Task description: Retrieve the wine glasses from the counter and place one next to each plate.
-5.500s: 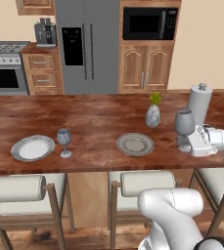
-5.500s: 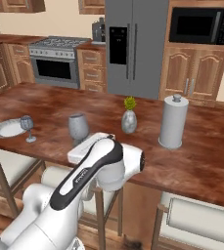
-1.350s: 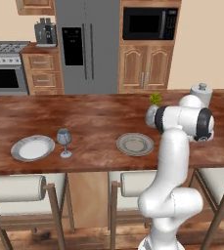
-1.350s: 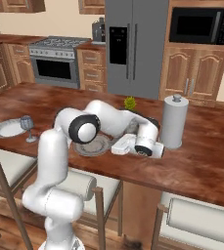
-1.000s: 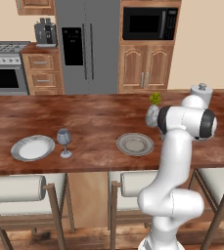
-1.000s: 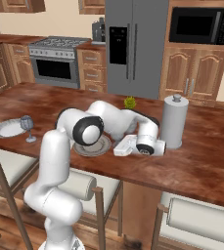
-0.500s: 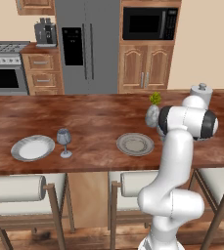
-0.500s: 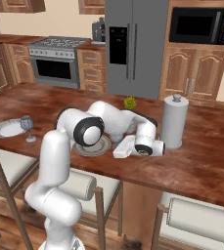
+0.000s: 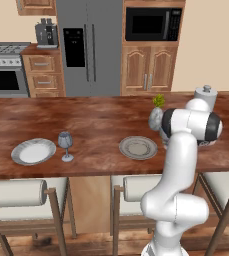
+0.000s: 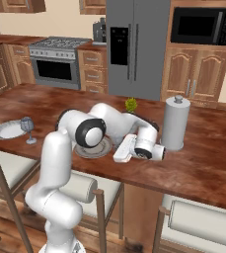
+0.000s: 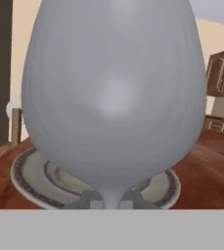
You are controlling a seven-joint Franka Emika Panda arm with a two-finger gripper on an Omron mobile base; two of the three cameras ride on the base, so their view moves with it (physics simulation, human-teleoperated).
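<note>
Judging from how things lay, about half of the task was done. One wine glass (image 9: 65, 145) stood upright just to the right of the left plate (image 9: 33, 151) on the long wooden top (image 9: 91, 125), so that place was already served. The second plate (image 9: 138, 147), the landmark for the rest, lay further right, and no glass stood free beside it.

The second wine glass (image 11: 114, 93) was in the gripper (image 10: 159, 151). In the hand view its rounded bowl rose very close to the camera, with the thin stem going down between the fingers, and the rim of the second plate appeared just behind it. The fingers were closed tight around the stem. In the right base view the hand rested low over the top, just to the right of the second plate and near the paper towel roll (image 10: 174, 123). A small vase with a plant (image 9: 156, 115) stood behind this plate.

What remained, as I judge it, was to set this glass down beside the second plate, loosen the fingers and pull the hand away. Whether the foot already touched the wood could not be told.
</note>
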